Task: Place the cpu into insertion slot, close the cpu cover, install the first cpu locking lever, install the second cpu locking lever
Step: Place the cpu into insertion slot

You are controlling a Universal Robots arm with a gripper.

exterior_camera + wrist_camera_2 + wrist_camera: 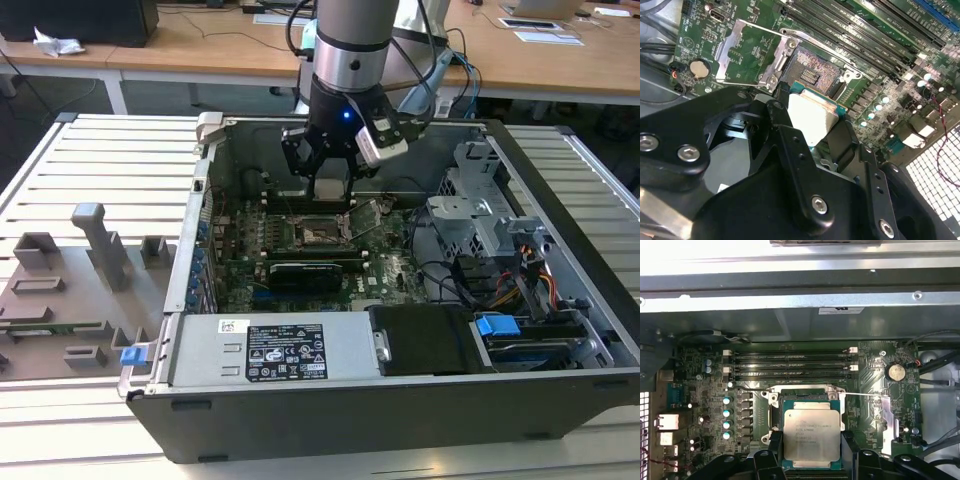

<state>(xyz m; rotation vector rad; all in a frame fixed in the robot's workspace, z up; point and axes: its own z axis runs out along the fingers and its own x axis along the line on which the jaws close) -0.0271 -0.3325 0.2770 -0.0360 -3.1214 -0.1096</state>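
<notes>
1. Upper centre of the exterior view, our gripper [330, 182] clamps the cpu [811, 436] flat by its edges.
2. We see the insertion slot [318, 232] just below in frame, uncovered.
3. The cpu cover [747, 52] stands open beside it.

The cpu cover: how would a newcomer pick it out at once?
Inside the open computer case, find the motherboard's insertion slot. The cpu cover stands swung open beside it: a thin silver frame with a large window, unlike the solid grey cpu in the gripper.
</notes>
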